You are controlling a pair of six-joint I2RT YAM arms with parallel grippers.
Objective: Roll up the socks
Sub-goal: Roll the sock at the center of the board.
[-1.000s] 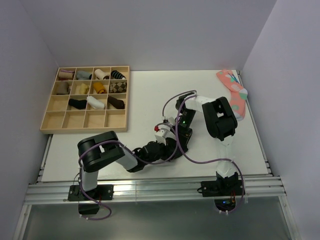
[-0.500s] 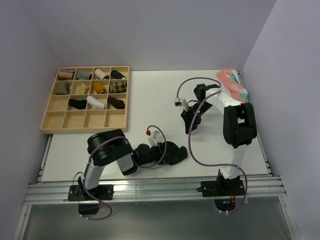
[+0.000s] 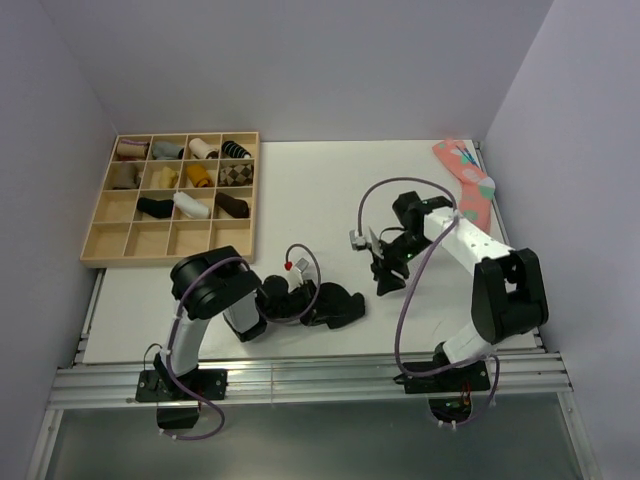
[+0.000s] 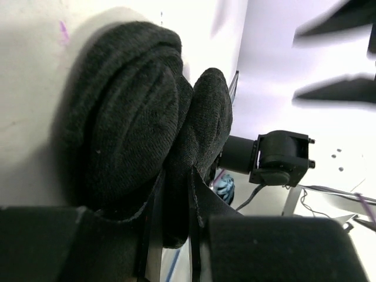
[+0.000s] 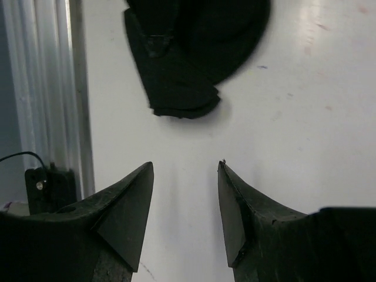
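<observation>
**Black socks pinched by the left end effector, right one hanging free**

The white worktop (image 3: pixel 300 190) carries everything; a wooden tray (image 3: pixel 165 259) of square compartments sits at its far left corner, and all places below are told from that tray. Rolled sock bundles (image 3: pixel 185 176) in tan, white, grey and dark colours fill its upper three rows.

The right arm (image 3: pixel 505 290) stands well to the right of the tray and bends back toward it; the left arm (image 3: pixel 210 290) is folded low just below the tray's near right corner. A pink sock (image 3: pixel 470 185) with coloured spots lies flat, far to the right of the tray, against the worktop's right edge.

The black socks (image 3: pixel 340 305) lie bunched on the worktop to the near right of the tray, by the front edge. In the left wrist view the black socks (image 4: pixel 135 135) form a thick rounded wad. The left end effector (image 3: pixel 303 305) is clenched on this wad, its fabric caught between the fingers (image 4: pixel 173 217).

The right end effector (image 3: pixel 385 270) hangs farther right of the tray than the socks; it is released, its fingers spread over bare worktop (image 5: pixel 185 176), with the black socks (image 5: pixel 194 53) ahead of the tips and not touching them.
</observation>
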